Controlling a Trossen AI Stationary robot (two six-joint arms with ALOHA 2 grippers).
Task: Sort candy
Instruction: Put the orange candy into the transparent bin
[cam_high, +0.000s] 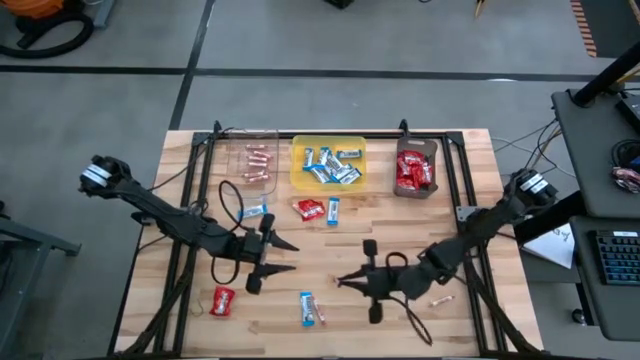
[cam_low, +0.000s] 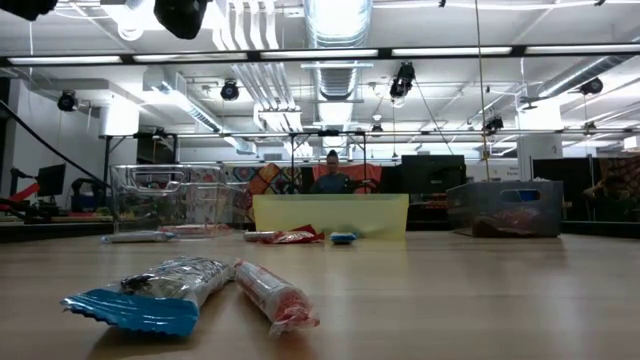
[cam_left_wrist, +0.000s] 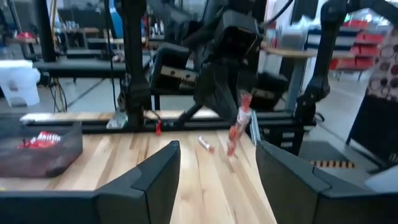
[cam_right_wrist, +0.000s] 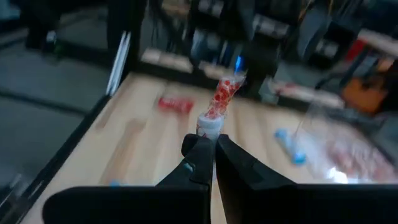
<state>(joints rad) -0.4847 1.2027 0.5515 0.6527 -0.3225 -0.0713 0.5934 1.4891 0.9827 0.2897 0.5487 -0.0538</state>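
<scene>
Right claw (cam_right_wrist: 208, 144) pinched on a pink stick (cam_right_wrist: 219, 102) – carry it level to the clear tray (cam_high: 251, 160); left claw (cam_left_wrist: 217, 171) half open, empty

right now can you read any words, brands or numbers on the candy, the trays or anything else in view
No text can be read in any view.
Red packets: printing too small to read.
Blue-and-white bars in the yellow tray: markings too small.
Near bar and pinkish stick in the low view: wrapper print not legible.
Stick gripped by the right gripper: blurred.
Paper off the table's right edge: marks too small.
</scene>
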